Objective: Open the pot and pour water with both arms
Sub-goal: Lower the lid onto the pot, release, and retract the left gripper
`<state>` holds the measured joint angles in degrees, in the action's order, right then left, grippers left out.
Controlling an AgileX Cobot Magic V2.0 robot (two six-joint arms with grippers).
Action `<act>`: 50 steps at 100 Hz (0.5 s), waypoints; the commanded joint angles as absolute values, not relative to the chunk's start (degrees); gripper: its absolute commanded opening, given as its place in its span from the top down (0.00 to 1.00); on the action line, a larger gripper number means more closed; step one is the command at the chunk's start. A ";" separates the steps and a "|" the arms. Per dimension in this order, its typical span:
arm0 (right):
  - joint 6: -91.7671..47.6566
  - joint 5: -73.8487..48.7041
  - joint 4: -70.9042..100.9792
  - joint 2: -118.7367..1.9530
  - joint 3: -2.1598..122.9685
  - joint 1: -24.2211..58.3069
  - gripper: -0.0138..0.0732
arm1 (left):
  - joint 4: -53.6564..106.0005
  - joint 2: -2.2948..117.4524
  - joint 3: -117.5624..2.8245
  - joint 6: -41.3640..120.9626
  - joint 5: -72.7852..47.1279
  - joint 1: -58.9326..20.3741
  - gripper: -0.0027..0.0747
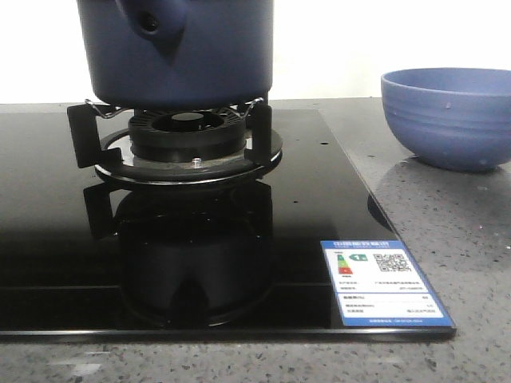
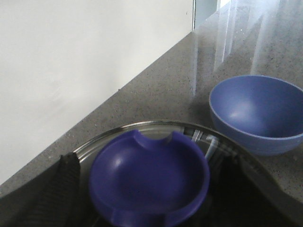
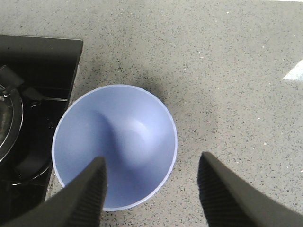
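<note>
A kitchen is shown — a black glass gas hob [image 1: 200,263] with a burner [image 1: 188,132] is set into a speckled grey stone countertop [image 3: 227,71]; an energy label [image 1: 382,281] is stuck on the glass, and a blue bowl [image 1: 447,116] is placed beside it.

The pot [image 1: 180,52] sat on the burner's pan support [image 1: 172,128], its tapered side stub [image 1: 152,22] with the round hole turned toward the camera and its upper part cut off by the frame's edge. The burner [image 1: 188,144] stood on a glossy black cooktop [image 1: 96,255], which mirrored it. Right of the pot, off the glass on the speckled grey counter [image 1: 447,231], stood a lighter blue bowl [image 1: 447,116], and an energy label [image 1: 382,281] lay at the cooktop's near right corner.
</note>
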<state>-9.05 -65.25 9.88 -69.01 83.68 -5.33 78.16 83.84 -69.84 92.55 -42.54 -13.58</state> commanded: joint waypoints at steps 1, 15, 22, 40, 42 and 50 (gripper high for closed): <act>-9.44 -62.73 10.12 -67.57 85.47 -5.74 0.40 | 82.53 79.20 -71.91 92.48 -43.13 -13.41 0.23; -9.44 -62.82 10.61 -67.16 85.47 -5.74 0.40 | 82.41 74.14 -71.91 92.48 -42.66 -13.30 0.23; -9.44 -62.26 12.18 -66.62 85.47 -5.74 0.40 | 82.41 71.31 -71.91 91.48 -41.84 -12.57 0.25; -9.72 -56.53 19.98 -63.08 84.30 -5.74 0.55 | 80.78 64.60 -71.78 82.61 -37.59 -7.91 0.60; -10.03 -55.09 20.94 -62.60 83.65 -5.74 0.57 | 80.67 63.97 -71.65 81.48 -37.44 -7.06 0.67; -11.83 -48.15 26.93 -59.10 79.71 -5.74 0.75 | 79.24 61.70 -70.91 78.22 -37.44 -3.89 0.92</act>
